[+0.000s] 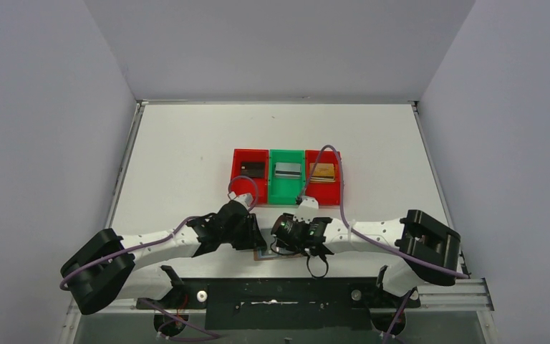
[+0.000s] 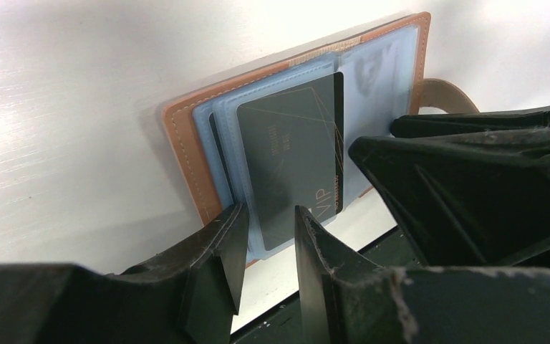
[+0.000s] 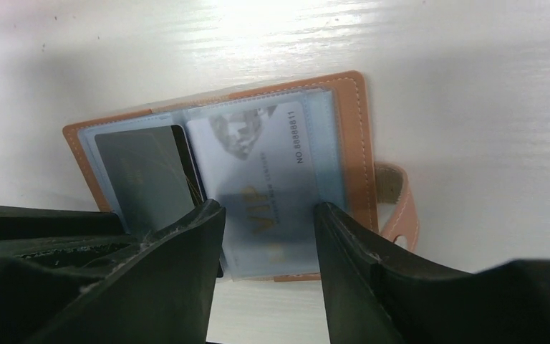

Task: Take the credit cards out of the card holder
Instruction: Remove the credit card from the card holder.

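Note:
The tan card holder [image 3: 354, 143] lies open on the table, blue sleeves up, snap tab [image 3: 394, 193] to the right. A black credit card [image 2: 293, 158] sits in a raised sleeve; a light blue card [image 3: 258, 172] is in the right page. My left gripper [image 2: 268, 229] has its jaws a narrow gap apart at the black card's sleeve edge, gripping nothing I can see. My right gripper [image 3: 268, 211] is open over the light blue card. In the top view both grippers [image 1: 252, 240] [image 1: 281, 240] hide most of the holder [image 1: 261, 256].
Behind the holder stand three bins in a row: a red bin [image 1: 236, 161] with a black card, a green bin [image 1: 287, 154] with a silver card, a red bin [image 1: 336, 188] with a gold card. The table's near edge and a black rail lie just below the holder.

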